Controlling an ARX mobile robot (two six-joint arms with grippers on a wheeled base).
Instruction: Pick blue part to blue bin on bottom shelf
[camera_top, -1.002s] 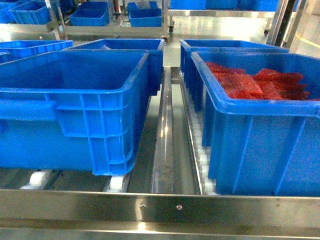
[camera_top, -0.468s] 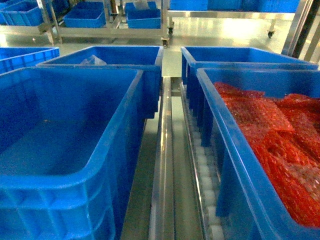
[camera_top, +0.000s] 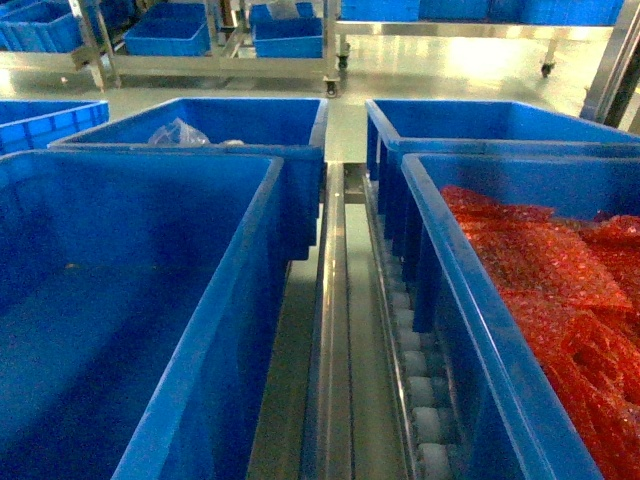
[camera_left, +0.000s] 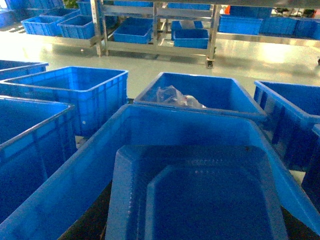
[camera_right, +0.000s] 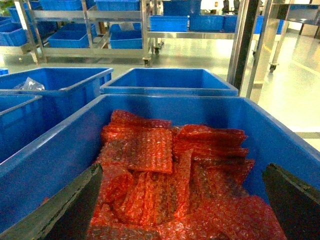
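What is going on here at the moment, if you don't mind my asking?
The robot faces blue bins on the bottom shelf. The right gripper hangs with its jaws wide apart over a bin of red bubble-wrap bags, holding nothing. The left wrist view shows a blue part, shaped like a tray, close to the lens over the near left blue bin. That arm's jaws most likely hold it.

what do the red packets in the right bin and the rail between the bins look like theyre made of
Red packets: likely thin bubble-wrap plastic, going by the dimpled, translucent, glossy surface.
Rail: looks like stainless steel, a flat silvery strip with bright reflections.
Bin: probably moulded hard plastic, uniform blue with a smooth rim.
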